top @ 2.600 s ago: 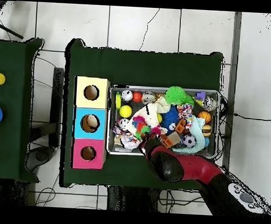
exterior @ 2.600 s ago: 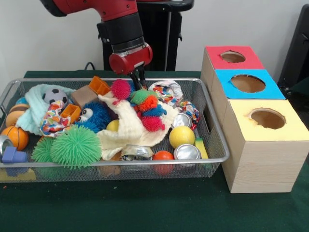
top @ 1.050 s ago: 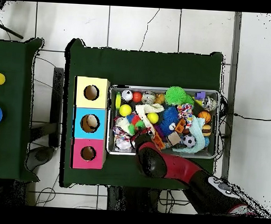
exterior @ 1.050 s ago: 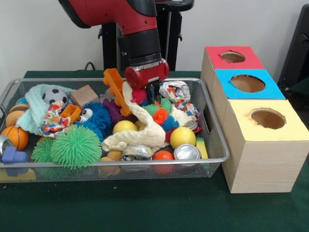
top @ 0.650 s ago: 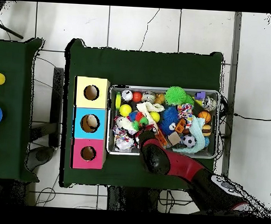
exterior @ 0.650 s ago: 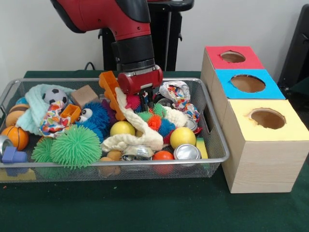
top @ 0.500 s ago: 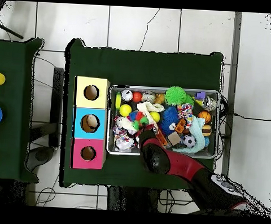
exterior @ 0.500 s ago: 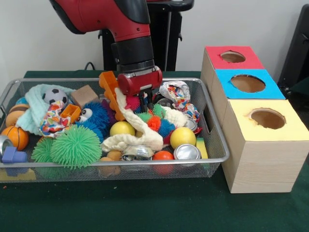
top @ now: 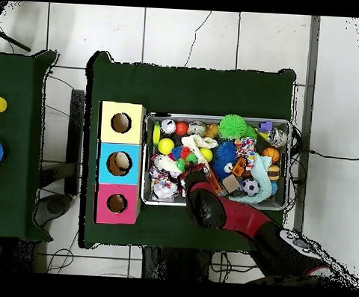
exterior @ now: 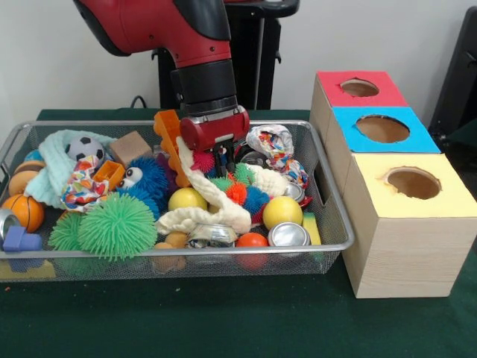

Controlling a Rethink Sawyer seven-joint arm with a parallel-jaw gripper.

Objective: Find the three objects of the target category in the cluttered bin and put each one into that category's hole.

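The tool (exterior: 221,158) sits low in the wire bin (exterior: 328,195) near its back rim — its grip cannot be told — among spiky toys (exterior: 237,190) and a cream cloth (exterior: 205,205). The three-hole box (exterior: 393,179) stands at the bin's right end on the bench (exterior: 223,321).

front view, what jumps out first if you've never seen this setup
The red arm's gripper plunged into the middle of a wire bin heaped with toys, among spiky balls and a cream cloth. Next, the big green spiky ball at the bin's front left, and the three boxes topped red, blue and yellow, each with a round hole, right of the bin.
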